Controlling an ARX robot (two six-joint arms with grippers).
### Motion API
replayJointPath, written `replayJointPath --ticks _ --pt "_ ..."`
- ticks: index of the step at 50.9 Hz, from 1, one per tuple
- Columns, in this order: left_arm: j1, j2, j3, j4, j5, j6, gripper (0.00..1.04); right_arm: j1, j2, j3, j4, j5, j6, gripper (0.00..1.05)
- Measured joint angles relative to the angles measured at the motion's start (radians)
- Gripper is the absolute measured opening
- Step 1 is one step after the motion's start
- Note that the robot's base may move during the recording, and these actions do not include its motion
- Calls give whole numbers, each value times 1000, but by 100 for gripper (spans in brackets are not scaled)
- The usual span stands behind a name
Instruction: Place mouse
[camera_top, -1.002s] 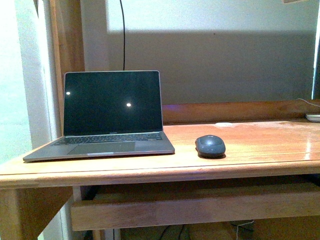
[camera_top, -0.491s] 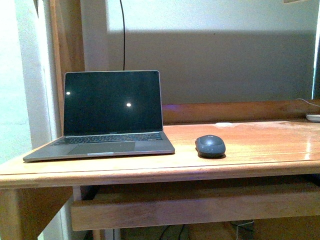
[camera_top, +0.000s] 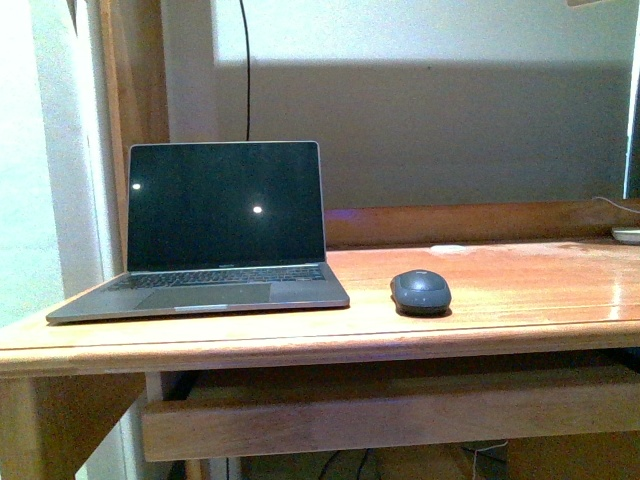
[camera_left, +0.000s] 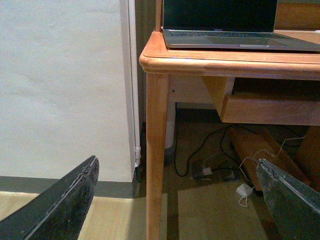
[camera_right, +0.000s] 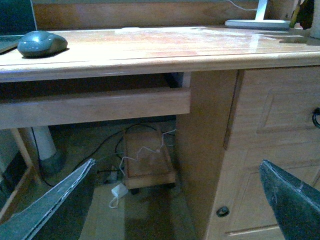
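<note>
My left end effector (camera_left: 175, 200) hangs below the tabletop (camera_left: 230, 59) with its fingers spread wide and nothing between them; my right end effector (camera_right: 180, 200) is the same, spread and empty, low in front of the cabinet door (camera_right: 272, 150). The mouse (camera_top: 420, 291) sits on the tabletop just to the right of the open laptop (camera_top: 225, 225), apart from it and close to the front edge. It looks already set down, so I judge the placing is largely done. The risk from here is in rising: either arm coming up from under the edge could strike the wooden rim or the apron board (camera_right: 95, 107), jolt the tabletop, and send the mouse sliding off the front.
</note>
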Motion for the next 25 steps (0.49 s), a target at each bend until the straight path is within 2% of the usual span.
replayJointPath --ticks 25 --pt "0 0 0 0 0 0 97 0 0 0 0 0 0 97"
